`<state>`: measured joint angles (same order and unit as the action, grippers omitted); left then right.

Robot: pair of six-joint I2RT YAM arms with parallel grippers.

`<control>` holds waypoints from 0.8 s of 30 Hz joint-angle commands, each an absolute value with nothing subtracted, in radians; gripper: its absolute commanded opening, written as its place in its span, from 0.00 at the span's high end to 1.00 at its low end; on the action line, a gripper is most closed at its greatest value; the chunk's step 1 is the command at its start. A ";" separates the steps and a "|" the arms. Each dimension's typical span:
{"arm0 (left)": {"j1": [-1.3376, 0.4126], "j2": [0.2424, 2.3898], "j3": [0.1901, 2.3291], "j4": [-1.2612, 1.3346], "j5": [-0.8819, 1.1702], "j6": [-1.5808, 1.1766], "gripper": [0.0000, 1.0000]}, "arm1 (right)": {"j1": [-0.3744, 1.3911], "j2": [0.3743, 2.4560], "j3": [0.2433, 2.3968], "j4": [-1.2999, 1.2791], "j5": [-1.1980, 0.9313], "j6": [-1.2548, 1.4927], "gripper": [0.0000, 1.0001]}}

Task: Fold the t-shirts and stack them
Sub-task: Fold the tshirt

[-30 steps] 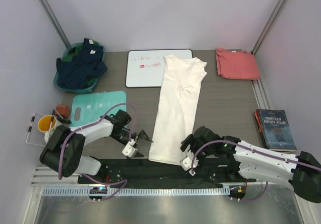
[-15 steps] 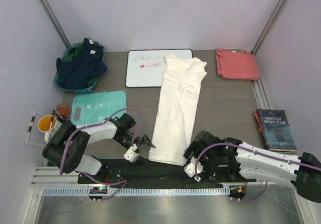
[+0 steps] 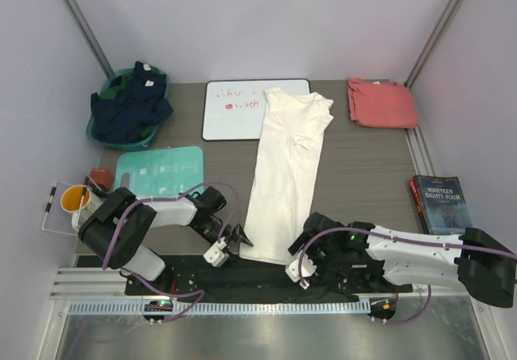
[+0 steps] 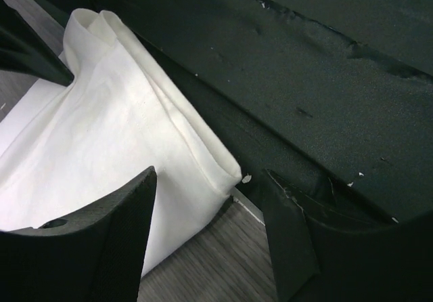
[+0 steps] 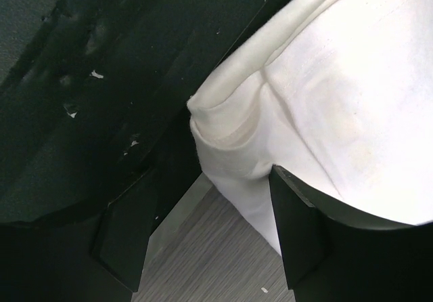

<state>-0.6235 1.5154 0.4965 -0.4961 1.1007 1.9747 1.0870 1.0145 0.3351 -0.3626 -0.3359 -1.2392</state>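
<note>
Left gripper (image 3: 236, 236), right gripper (image 3: 297, 257): crept in to straddle both hem corners of cream-white t-shirt (image 3: 283, 174) at table (image 3: 363, 158) near edge, jaws narrowed but still parted, nothing pinched; judged set for hem-up fold, salmon-red t-shirt (image 3: 381, 102) parked at far right corner.

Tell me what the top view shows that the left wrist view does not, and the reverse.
Only the top view: the red shirt, the whiteboard, the teal board, the book. Only the left wrist view: the stacked cloth layers at the hem corner. Both: the white shirt, the black mat, and the left gripper, open with a finger on either side of that corner.
</note>
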 commanded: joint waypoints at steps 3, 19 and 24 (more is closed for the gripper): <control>-0.673 1.528 0.466 -0.292 1.095 2.419 0.43 | 1.126 1.003 0.322 -0.175 -0.347 -1.216 0.33; -0.727 1.505 0.462 -0.173 1.049 2.293 0.35 | 1.129 0.888 0.399 -0.354 -0.356 -1.261 0.18; -0.730 1.511 0.460 -0.160 1.042 2.284 0.35 | 1.129 0.890 0.411 -0.381 -0.390 -1.282 0.20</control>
<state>-0.7334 1.5181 0.4606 -0.2871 1.1069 1.9625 1.1240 0.8917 0.3771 -0.3706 -0.3431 -1.2579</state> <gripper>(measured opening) 0.647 0.819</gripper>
